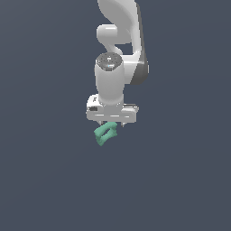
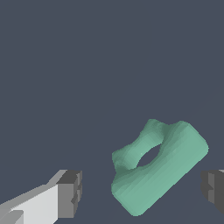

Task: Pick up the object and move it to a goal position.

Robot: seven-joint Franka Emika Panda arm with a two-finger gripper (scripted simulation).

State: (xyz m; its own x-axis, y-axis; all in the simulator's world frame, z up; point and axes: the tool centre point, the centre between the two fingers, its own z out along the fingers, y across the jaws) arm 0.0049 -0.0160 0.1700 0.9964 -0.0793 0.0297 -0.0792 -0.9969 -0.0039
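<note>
Beneath the white claw, matte teal object, chunky, rounded, pierced by a hole, between parted dark ridged pads, untouched, smooth slate worktop.

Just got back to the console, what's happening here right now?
The white Franka arm's gripper is directly above the small matte teal-green chunky piece with a hole through it. In the wrist view the piece lies between the two dark fingertips, which stand apart with a gap on each side. Nothing is clamped yet; whether the piece rests on the plain dark grey surface can't be confirmed.
</note>
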